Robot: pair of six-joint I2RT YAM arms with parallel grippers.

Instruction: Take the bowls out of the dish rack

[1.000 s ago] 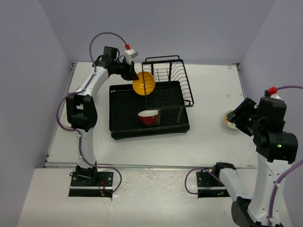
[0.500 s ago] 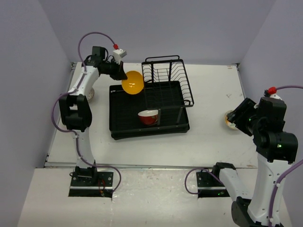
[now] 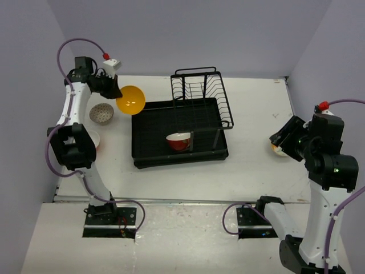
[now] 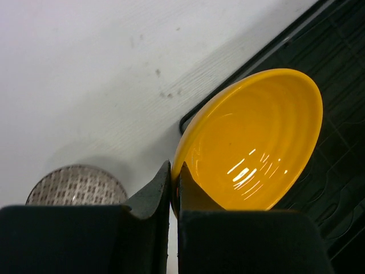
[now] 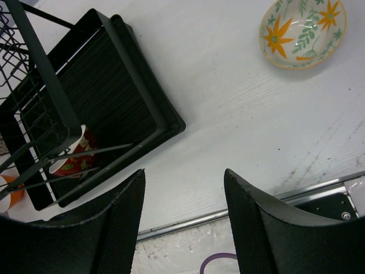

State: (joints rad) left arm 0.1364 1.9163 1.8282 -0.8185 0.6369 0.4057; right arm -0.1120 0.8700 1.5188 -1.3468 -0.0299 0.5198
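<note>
Overhead view. At the upper left of the frame, the left gripper (image 3: 116, 93) is closed tight on the rim of the yellow bowl (image 3: 130, 100), holding it tilted in the air, its hollow facing the camera. The bowl hangs just off the upper left corner of the dish rack (image 3: 142, 161). Below the gripper, the white bowl with a fine brown pattern (image 3: 101, 113) sits on the table (image 3: 256, 165). Lower still, a sliver of the orange bowl (image 3: 97, 141) shows behind the left arm.

In the centre, the dish rack's wire basket (image 3: 202, 94) stands on the tray's right half. The red bowl (image 3: 178, 141) sits inside the tray near its lower edge.

At the right edge, the right gripper (image 3: 283, 138) hovers with its jaws parted and nothing between them. The flowered bowl (image 3: 275, 150) rests on the table, partly hidden beneath it, well apart from the rack.
</note>
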